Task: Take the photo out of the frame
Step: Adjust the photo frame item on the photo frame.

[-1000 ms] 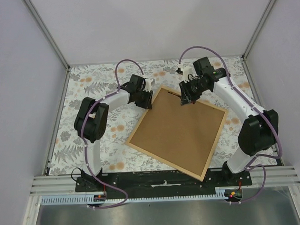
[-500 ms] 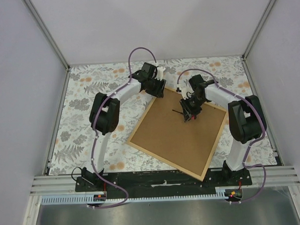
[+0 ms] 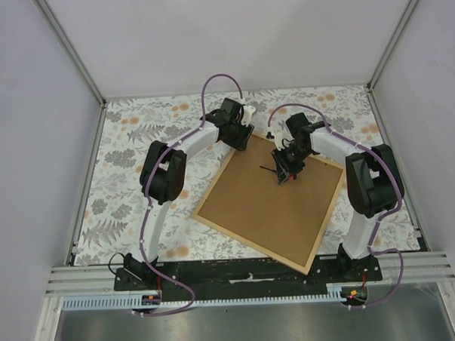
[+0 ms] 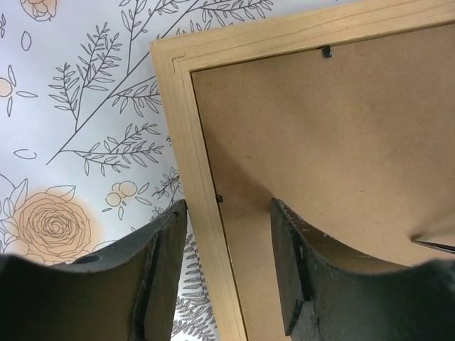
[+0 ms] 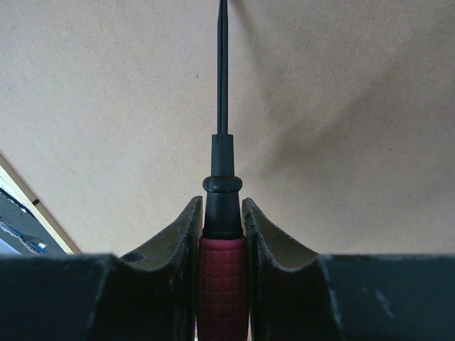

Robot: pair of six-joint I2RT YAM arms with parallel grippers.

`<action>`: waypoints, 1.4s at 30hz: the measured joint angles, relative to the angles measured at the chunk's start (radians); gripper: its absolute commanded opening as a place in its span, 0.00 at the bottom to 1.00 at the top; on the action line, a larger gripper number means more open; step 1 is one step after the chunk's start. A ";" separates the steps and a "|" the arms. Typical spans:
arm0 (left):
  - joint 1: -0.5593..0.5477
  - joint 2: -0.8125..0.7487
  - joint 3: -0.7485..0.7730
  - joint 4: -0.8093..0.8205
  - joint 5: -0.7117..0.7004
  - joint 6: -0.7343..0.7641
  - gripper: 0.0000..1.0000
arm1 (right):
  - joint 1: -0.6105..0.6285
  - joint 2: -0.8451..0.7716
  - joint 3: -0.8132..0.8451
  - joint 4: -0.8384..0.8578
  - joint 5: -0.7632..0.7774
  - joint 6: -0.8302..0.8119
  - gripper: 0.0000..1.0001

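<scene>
The frame [image 3: 270,202] lies back side up on the floral tablecloth, showing its brown board [image 4: 341,142] inside a light-tan wooden strip [image 4: 186,128]. The photo is hidden under the board. My left gripper [image 3: 241,132] hovers open over the frame's far corner. In the left wrist view, the left gripper [image 4: 227,213] straddles the strip: one finger is over the cloth, the other over the board. My right gripper [image 3: 285,170] is shut on a screwdriver [image 5: 222,284] with a red handle. Its thin black shaft [image 5: 222,71] points across the board.
Two small black clips [image 4: 326,51] [image 4: 219,198] sit at the board's edge by the far corner. The floral tablecloth [image 3: 135,137] surrounds the frame. Metal posts and grey walls close off the table's left, right and far sides.
My left gripper moved from the frame's left edge toward its far corner and opened wider. My right gripper carried the screwdriver from the far edge to the upper part of the board.
</scene>
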State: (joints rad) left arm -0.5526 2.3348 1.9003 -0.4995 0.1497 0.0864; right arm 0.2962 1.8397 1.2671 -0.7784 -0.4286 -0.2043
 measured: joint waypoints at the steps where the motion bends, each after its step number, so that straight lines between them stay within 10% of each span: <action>1: 0.000 0.002 0.002 0.000 -0.005 0.002 0.54 | 0.000 0.000 0.000 0.000 -0.002 0.000 0.00; 23: 0.005 0.038 0.057 0.004 -0.020 0.005 0.24 | 0.000 0.000 -0.006 0.000 -0.029 0.000 0.00; 28: 0.008 0.038 0.057 0.004 -0.013 0.005 0.02 | 0.000 0.000 -0.006 0.000 -0.036 0.000 0.00; 42: 0.174 0.044 -0.019 0.092 0.370 -0.128 0.06 | -0.008 -0.005 -0.006 -0.008 -0.116 -0.007 0.00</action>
State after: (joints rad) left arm -0.3790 2.3791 1.8809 -0.4076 0.5201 -0.0414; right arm 0.2878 1.8351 1.2606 -0.7864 -0.5442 -0.2115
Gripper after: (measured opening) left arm 0.252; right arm 0.326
